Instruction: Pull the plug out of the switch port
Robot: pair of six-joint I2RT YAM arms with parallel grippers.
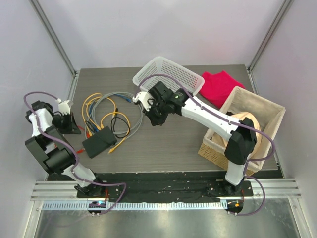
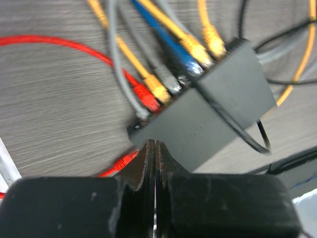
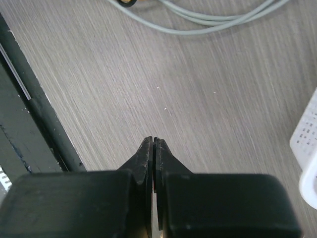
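Observation:
The switch [image 1: 100,140] is a flat black box at the left of the table, with a row of cables plugged into one long edge. In the left wrist view the switch [image 2: 218,104] shows red [image 2: 146,97], yellow [image 2: 157,89], grey [image 2: 171,84], blue [image 2: 188,64] and more yellow plugs [image 2: 198,49] seated in its ports. My left gripper [image 2: 155,145] is shut and empty, just short of the switch's near corner; it sits left of the switch in the top view [image 1: 78,129]. My right gripper [image 3: 154,142] is shut and empty over bare table, right of the cable coils [image 1: 154,120].
Loose coils of yellow, grey and black cable [image 1: 111,111] lie behind the switch. A white mesh basket [image 1: 168,74] stands at the back, a red cloth [image 1: 220,87] beside it, and a wicker basket [image 1: 247,129] at the right. Grey cables [image 3: 213,22] run ahead of my right gripper.

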